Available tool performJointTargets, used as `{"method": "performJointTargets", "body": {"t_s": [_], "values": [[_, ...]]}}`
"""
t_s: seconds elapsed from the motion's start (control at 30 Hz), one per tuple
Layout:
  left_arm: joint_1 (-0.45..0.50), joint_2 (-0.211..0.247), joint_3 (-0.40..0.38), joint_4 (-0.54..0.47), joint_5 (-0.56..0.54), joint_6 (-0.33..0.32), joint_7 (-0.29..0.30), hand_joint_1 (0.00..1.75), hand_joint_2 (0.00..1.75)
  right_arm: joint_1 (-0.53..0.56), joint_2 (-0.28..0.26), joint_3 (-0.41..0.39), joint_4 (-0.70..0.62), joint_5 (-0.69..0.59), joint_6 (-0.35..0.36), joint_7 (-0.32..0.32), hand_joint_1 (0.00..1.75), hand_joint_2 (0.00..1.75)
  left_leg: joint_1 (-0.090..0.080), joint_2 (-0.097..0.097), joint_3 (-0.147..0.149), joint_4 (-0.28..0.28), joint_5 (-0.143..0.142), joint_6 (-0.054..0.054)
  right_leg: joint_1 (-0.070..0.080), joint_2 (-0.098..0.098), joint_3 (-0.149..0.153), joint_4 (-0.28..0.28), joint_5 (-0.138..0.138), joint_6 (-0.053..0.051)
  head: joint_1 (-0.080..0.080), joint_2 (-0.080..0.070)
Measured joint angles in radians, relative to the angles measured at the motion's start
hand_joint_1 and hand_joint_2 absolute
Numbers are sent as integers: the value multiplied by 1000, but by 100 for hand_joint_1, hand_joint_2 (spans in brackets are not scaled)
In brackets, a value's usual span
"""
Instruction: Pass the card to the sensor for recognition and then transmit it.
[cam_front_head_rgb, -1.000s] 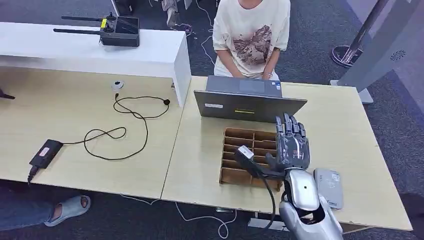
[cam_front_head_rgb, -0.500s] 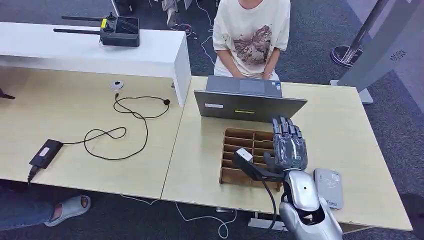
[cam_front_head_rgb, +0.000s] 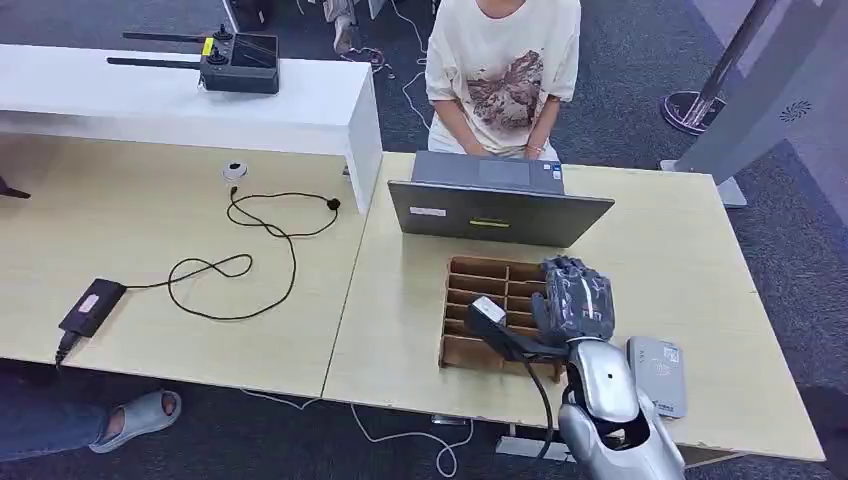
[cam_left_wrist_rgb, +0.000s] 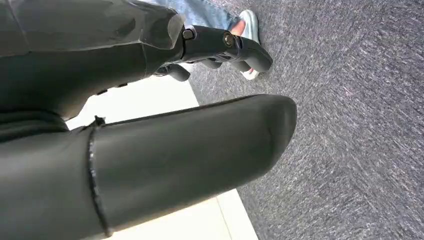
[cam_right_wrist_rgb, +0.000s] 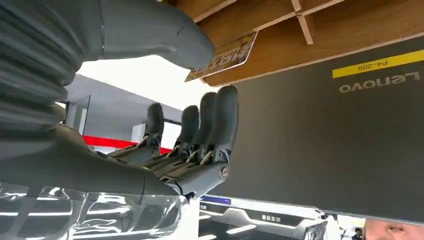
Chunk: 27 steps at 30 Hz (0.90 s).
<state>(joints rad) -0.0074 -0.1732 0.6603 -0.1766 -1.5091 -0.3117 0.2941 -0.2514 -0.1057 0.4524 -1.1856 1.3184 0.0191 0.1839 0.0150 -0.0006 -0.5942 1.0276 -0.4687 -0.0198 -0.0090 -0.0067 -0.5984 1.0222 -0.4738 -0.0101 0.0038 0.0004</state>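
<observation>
Pale-wood bench (cam_front_head_rgb: 400, 330) runs under me, and I place everything from the slotted wooden tray (cam_front_head_rgb: 478, 300) on it. Nearest me, on the near right of the tray and just apart from it, lies the grey sensor (cam_front_head_rgb: 657, 374), flat on the bench. My right hand (cam_front_head_rgb: 575, 298) hangs over the tray's right side, its fingers bent downward. In the right wrist view the thumb (cam_right_wrist_rgb: 150, 30) is at the card (cam_right_wrist_rgb: 223, 54), which stands tilted in a tray slot, while the fingers (cam_right_wrist_rgb: 220, 120) sit well apart from it. So I judge that this hand is open, part-curled and holding nothing yet. I cannot tell whether the thumb touches the card or only lies beside it. My left hand (cam_left_wrist_rgb: 220, 42) hangs low beside the bench, over carpet, and I cannot tell how its fingers lie.

Just beyond the tray stands a laptop (cam_front_head_rgb: 495, 208), its lid back toward me, and beyond that sits a person (cam_front_head_rgb: 500, 60).

The risks as I see them:
- If the fingers close with the card only against the thumb's side, it could tip flat into the slot or skid out of the pinch.
- A finger catching a divider could drag the light tray toward the laptop.
- A weak pinch could drop the card on the swing toward the sensor.
</observation>
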Motion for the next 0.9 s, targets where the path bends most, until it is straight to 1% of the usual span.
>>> {"method": "performJointTargets", "body": {"t_s": [0.07,0.13,0.23,0.27,0.4,0.53,0.8,0.9], "values": [[0,0,0,0,0,-1,0,0,0,0,0,0,3,0,0,0,108,175,0,0,0,0,0,0,0,0,0,0,0,0,0,0],[0,0,0,0,0,-2,0,0,0,0,0,0,3,0,1,0,101,175,0,0,0,0,0,0,0,0,0,0,0,0,0,0],[0,0,0,0,-1,-3,0,0,0,0,0,0,3,0,1,0,96,175,0,0,0,0,0,0,0,0,0,0,0,0,0,0],[0,0,0,0,-1,-3,0,0,0,0,0,0,4,0,1,0,99,175,0,0,0,0,0,0,0,0,0,0,0,0,0,0],[0,0,-2,0,-1,-3,0,0,0,5,0,-2,3,5,0,1,93,175,0,0,0,0,0,0,0,0,0,0,0,0,0,0],[0,0,-5,0,-1,-3,-2,0,0,11,0,-5,3,12,0,2,94,175,0,0,0,0,0,0,0,0,0,0,0,0,0,0],[0,0,-14,0,-2,-3,-4,0,0,17,0,-11,2,21,0,2,87,175,0,0,0,0,0,0,0,0,0,0,0,0,0,0],[0,0,-16,0,-2,-6,-4,0,0,17,0,-11,3,25,1,1,91,175,0,0,0,0,0,0,0,0,0,0,0,0,0,0]]}}
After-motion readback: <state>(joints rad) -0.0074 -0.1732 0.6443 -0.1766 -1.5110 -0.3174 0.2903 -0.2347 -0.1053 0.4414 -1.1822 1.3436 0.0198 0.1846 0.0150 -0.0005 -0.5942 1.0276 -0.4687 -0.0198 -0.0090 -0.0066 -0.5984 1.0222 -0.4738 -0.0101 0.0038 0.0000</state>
